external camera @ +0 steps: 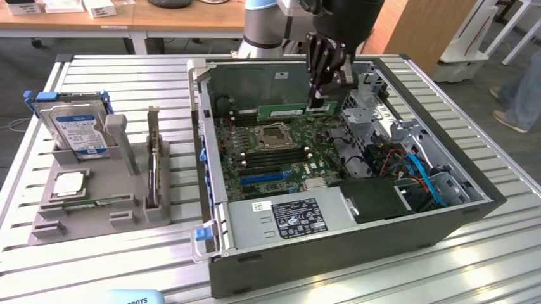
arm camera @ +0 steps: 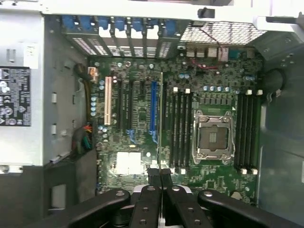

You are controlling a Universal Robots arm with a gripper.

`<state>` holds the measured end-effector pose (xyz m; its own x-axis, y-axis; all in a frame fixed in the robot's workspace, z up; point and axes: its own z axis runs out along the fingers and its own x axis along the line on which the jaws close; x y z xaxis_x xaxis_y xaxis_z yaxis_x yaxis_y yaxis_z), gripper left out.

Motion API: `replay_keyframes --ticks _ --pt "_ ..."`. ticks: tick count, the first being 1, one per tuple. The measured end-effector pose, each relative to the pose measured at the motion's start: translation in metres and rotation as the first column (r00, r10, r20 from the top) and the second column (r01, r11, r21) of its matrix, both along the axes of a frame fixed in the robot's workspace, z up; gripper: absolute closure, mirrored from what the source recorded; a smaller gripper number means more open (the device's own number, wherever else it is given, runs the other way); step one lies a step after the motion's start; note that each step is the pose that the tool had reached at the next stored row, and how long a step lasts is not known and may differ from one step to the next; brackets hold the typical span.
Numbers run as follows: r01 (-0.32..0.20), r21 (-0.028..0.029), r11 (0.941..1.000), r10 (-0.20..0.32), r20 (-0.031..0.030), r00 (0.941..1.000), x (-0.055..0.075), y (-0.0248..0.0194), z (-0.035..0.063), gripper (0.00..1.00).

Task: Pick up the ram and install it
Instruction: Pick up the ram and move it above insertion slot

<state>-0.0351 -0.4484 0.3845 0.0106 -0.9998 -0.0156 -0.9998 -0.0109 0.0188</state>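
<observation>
The claw (external camera: pixel 318 100) is clamped on one end of the ram (external camera: pixel 282 112), holding the green stick on edge over the motherboard (external camera: pixel 253 158). It sits near the processor socket (external camera: pixel 274 135), inside the open computer case (external camera: pixel 338 250), which rests on the slatted tabletop (external camera: pixel 127 76).

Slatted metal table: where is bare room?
The slatted metal table is bare in front of and behind the grey plastic parts holder; the open black computer case, where the claw grips the green ram stick, is crowded.
</observation>
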Motion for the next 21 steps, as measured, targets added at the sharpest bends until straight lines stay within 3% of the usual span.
replay_keyframes --ticks 9,14,15,21 --pt "0.001 0.0000 1.0000 -0.001 0.0000 1.0000 0.000 0.0268 -0.0036 0.88" --pt "0.003 0.0001 1.0000 -0.003 0.0000 1.0000 0.000 0.0396 -0.0049 0.88" --pt "0.003 -0.0002 1.0000 -0.003 -0.0001 1.0000 0.000 0.0412 -0.0049 0.88" --pt "0.003 0.0001 1.0000 -0.003 0.0000 1.0000 0.000 0.0414 -0.0054 0.88"
